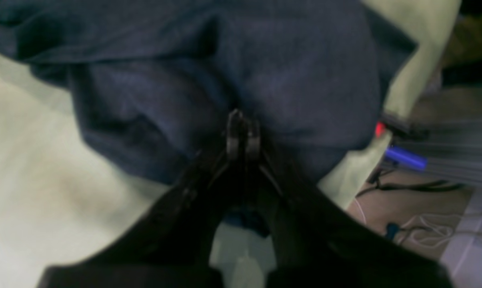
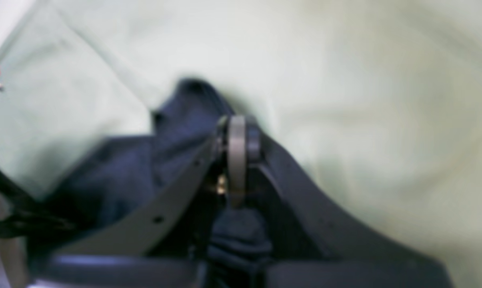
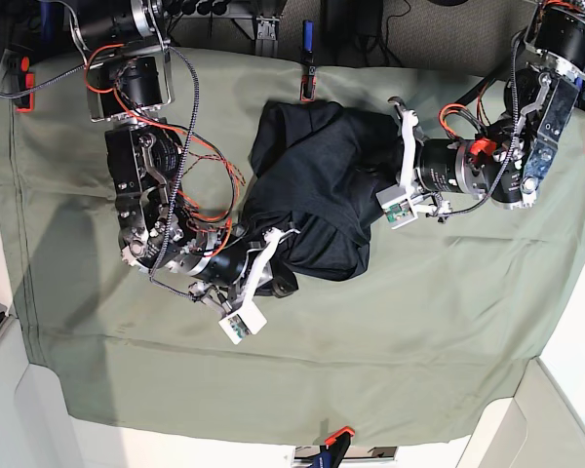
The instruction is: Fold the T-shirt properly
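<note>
T-shirt (image 3: pixel 317 190), dark and bunched, lies on the green cloth (image 3: pixel 448 322). Left gripper (image 1: pixel 243 134) and right gripper (image 2: pixel 237 154) each pinch its fabric.

We saw even, bright overhead light in the base view, sharp throughout, with soft shadows beside the arms. Both wrist views were heavily blurred and dimmer.

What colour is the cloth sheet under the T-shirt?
Olive green, plain; the cloth sheet shows best in the base view.
</note>
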You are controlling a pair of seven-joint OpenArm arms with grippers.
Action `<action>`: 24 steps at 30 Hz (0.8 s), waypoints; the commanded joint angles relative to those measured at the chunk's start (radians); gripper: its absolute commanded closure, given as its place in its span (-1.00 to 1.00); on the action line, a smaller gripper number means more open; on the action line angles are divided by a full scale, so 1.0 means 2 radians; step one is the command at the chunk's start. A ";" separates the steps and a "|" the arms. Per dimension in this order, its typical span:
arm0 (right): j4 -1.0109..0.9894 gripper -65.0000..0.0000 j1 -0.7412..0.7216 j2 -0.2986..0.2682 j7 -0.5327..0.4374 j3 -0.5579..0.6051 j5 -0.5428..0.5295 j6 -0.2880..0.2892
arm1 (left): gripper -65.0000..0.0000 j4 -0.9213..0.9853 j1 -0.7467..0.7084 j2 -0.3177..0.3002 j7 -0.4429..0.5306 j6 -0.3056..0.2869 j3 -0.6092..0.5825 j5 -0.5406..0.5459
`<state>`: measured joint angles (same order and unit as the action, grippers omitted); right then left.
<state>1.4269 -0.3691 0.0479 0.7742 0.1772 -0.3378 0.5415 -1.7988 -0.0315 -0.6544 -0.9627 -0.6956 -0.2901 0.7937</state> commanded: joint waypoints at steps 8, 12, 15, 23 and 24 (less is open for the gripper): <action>0.086 1.00 0.032 -0.002 0.023 -0.001 -0.044 0.002 | 1.00 -0.095 -0.054 -0.050 -0.017 -0.001 0.005 0.019; 0.131 1.00 0.084 -0.014 0.023 -0.001 -0.044 0.002 | 1.00 -0.133 -0.094 -0.065 -0.019 -0.001 0.010 -0.019; 0.173 1.00 0.131 -0.032 0.023 -0.001 -0.044 0.002 | 1.00 -0.135 -0.124 -0.072 -0.021 -0.001 0.038 -0.022; 0.280 1.00 0.272 -0.094 0.042 -0.005 -0.044 0.002 | 1.00 -0.135 -0.245 -0.072 -0.057 -0.001 0.181 0.050; 0.294 1.00 0.292 -0.103 0.042 -0.010 -0.044 0.002 | 1.00 -0.135 -0.260 -0.072 -0.058 -0.001 0.198 0.055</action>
<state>1.9965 0.2203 -0.1532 0.8776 0.1619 -0.4080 0.5419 -2.0552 -0.5564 -0.7826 -1.0889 -0.6926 0.0998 0.8864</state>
